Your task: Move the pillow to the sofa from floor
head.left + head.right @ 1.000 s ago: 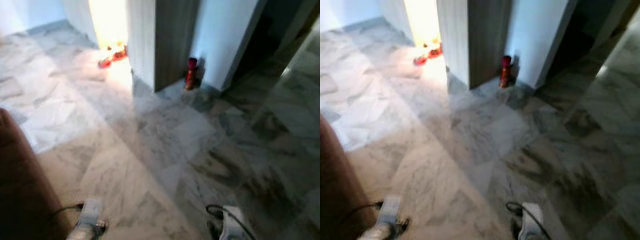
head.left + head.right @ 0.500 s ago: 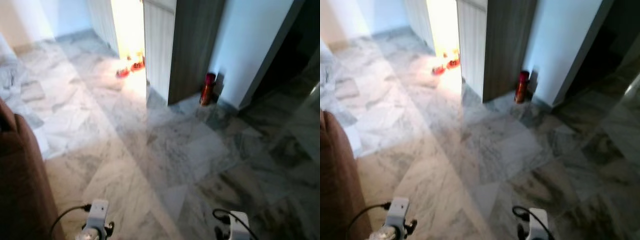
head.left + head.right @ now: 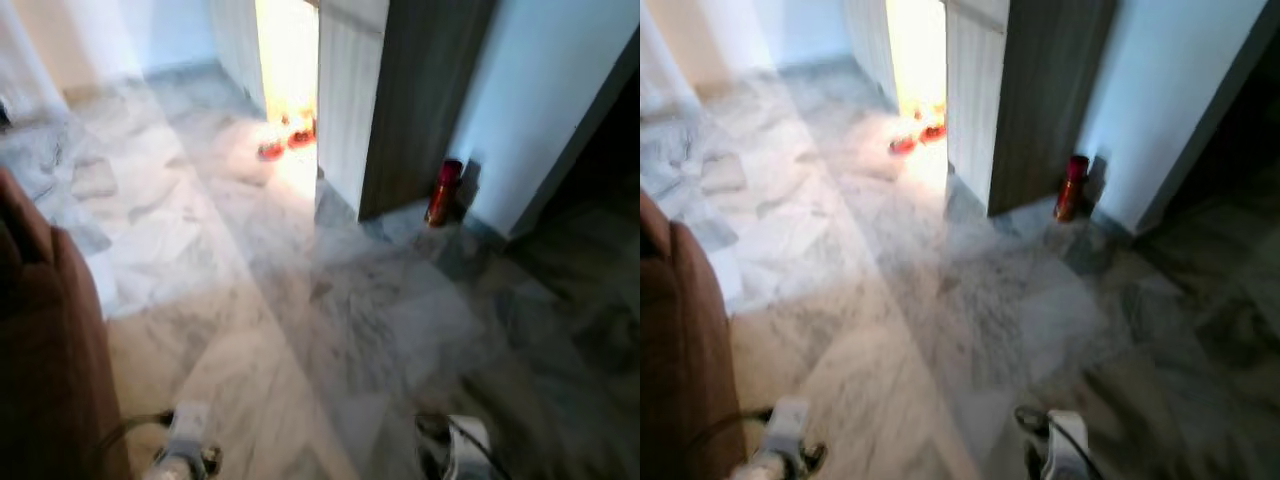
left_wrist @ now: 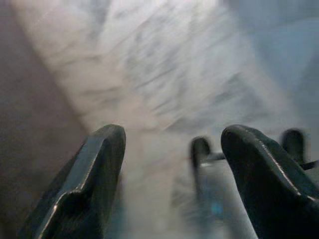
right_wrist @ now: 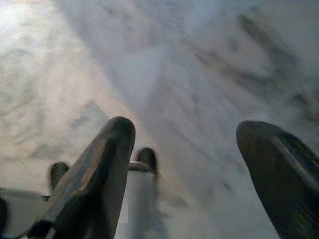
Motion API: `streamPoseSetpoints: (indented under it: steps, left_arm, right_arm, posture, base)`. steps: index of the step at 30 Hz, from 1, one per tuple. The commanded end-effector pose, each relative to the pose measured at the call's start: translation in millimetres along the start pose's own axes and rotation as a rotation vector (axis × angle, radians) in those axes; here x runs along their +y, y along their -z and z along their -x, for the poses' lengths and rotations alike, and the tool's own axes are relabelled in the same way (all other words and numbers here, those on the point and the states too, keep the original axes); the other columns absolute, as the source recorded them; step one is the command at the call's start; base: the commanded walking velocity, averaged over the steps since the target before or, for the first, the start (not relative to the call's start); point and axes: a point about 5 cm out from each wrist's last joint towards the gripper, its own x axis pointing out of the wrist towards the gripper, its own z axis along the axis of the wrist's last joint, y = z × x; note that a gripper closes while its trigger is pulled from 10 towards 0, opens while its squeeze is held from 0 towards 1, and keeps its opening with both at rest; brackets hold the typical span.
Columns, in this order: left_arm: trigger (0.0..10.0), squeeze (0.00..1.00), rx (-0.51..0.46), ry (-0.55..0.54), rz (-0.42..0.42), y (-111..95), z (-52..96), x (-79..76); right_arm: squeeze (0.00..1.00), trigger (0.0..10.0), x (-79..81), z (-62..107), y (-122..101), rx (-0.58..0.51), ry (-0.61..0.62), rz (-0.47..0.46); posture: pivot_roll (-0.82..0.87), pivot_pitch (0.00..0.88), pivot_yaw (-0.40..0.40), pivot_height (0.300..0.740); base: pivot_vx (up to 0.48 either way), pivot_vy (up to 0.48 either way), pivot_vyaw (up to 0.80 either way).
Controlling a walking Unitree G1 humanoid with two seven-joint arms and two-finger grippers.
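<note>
Head views blurred, robot on the move. Marble floor (image 3: 330,300) ahead, sunlit patch by a bright doorway (image 3: 288,60). Red can (image 3: 442,192) stands on the floor at the foot of the pale wall (image 3: 545,90), just beside the dark wood panel (image 3: 420,100). Small red things (image 3: 285,142) lie in the glare at the doorway; too washed out to identify. Brown sofa (image 3: 45,340) edge at the left of the head views.

Pillow: cannot be made out on the floor or sofa here.

Versus 1.0 s and 0.5 s ago: whole picture has shifted, so camera moved, not the things. Can and door panel now sit further right and lower in frame; more of the floor at the far left shows; sofa edge takes up more of the left side. Dark opening at right is mostly cut off now.

Left arm (image 3: 185,445) and right arm (image 3: 455,450) low at the bottom edge, wrists only, same place in view as before, both moving along with the robot.

Left gripper (image 4: 172,169): fingers (image 4: 94,174) spread wide, holding nothing, blurred floor below, sofa brown along one side. Right gripper (image 5: 192,169): fingers (image 5: 102,169) spread wide too, nothing between them, marble floor below.
</note>
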Motion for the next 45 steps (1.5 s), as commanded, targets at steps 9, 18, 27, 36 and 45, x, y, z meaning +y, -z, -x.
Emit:
streamPoseSetpoints:
  steps: [9,18,27,36,45]
  left_arm:
    - [10.0,0.0,0.02,-0.041,-0.001,4.6,1.4,13.5]
    - [10.0,0.0,0.014,-0.053,0.001,4.2,1.6,14.9]
    - [10.0,0.0,0.008,-0.057,0.002,3.9,1.7,15.9]
    - [10.0,0.0,0.007,-0.059,0.004,3.3,1.6,15.8]
    - [10.0,0.0,0.007,-0.06,0.005,2.7,1.5,16.1]
  right_arm:
    - [0.0,10.0,7.5,-1.8,-8.1,-0.026,-0.012,-0.016]
    - [0.0,10.0,8.6,-1.8,-8.0,-0.026,-0.016,-0.021]
    - [0.0,10.0,9.5,-1.7,-7.9,-0.029,-0.018,-0.037]
    - [0.0,10.0,9.1,-1.9,-8.6,-0.031,-0.014,-0.034]
    - [0.0,10.0,9.6,-2.0,-9.1,-0.03,-0.016,-0.033]
  posture:
    - [0.09,0.033,-0.06,0.74]
    - [0.09,0.04,-0.057,0.74]
    - [0.09,0.051,-0.054,0.74]
    - [0.09,0.059,-0.055,0.74]
    - [0.09,0.061,-0.054,0.74]
  base:
    - [0.261,0.0,0.0]
    - [0.145,0.0,0.0]
    - [0.0,0.0,0.0]
    - [0.0,0.0,0.0]
    - [0.0,0.0,0.0]
